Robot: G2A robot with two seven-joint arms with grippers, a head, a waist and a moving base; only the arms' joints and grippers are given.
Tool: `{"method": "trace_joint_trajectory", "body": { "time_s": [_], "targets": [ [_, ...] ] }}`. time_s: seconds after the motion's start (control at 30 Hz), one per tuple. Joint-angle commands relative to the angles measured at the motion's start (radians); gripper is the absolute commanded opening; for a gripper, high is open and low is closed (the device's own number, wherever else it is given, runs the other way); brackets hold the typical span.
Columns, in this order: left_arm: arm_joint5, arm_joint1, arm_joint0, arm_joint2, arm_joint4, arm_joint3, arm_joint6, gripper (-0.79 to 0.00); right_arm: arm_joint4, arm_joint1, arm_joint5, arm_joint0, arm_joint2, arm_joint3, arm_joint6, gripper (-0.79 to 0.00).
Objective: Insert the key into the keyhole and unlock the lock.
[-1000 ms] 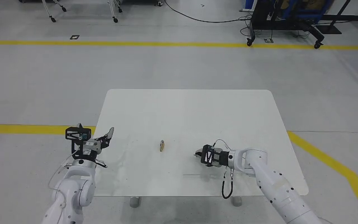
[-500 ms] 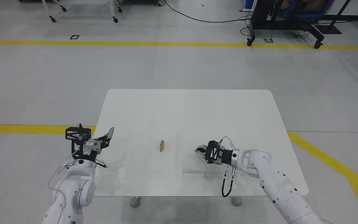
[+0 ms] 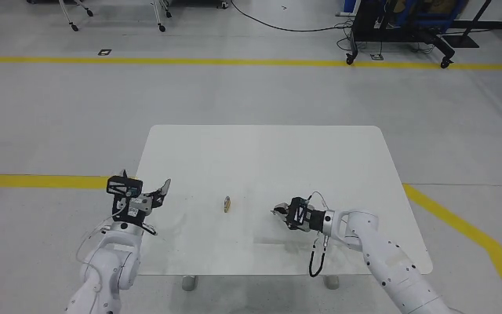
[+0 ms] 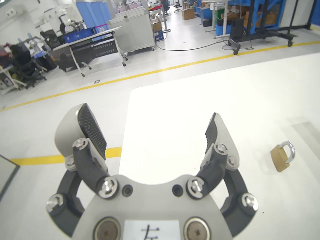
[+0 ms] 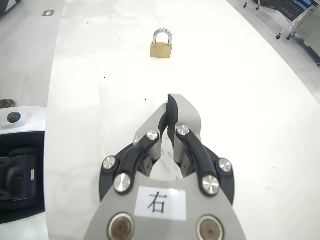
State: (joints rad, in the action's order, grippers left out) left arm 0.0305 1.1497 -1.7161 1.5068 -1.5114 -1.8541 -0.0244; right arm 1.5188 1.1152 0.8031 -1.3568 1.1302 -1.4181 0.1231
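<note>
Since a second ago, the left tool (image 3: 159, 196) is shifting inward over the edge of the white rectangular table (image 3: 314, 157), its fingers spread wide and released. The right tool (image 3: 278, 210) is hovering low, clenched with its pads pressed together. A small brass padlock with a silver shackle (image 3: 227, 204) is standing upright between both tools, touching neither.
</note>
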Motion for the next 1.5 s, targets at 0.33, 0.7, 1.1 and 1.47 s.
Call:
{"method": "trace_joint_trajectory", "body": {
  "time_s": [0.33, 0.7, 1.1, 1.47],
  "targets": [
    [0.264, 0.029, 0.239, -0.323, -0.095, 0.058, -0.143, 0.000, -0.088, -0.006, 0.060, 0.011, 0.014, 0.024, 0.018, -0.785],
    [0.356, 0.056, 0.374, -0.459, -0.044, 0.156, -0.243, 0.000, -0.104, -0.010, 0.072, 0.024, 0.007, 0.063, 0.048, -0.785],
    [0.324, 0.078, 0.419, -0.594, -0.183, 0.248, -0.260, 0.000, -0.124, -0.008, 0.063, 0.054, -0.008, 0.124, 0.069, -0.785],
    [0.321, 0.086, 0.428, -0.620, -0.220, 0.284, -0.254, 0.000, -0.187, -0.006, 0.052, 0.066, -0.005, 0.159, 0.091, -0.785]
  ]
}}
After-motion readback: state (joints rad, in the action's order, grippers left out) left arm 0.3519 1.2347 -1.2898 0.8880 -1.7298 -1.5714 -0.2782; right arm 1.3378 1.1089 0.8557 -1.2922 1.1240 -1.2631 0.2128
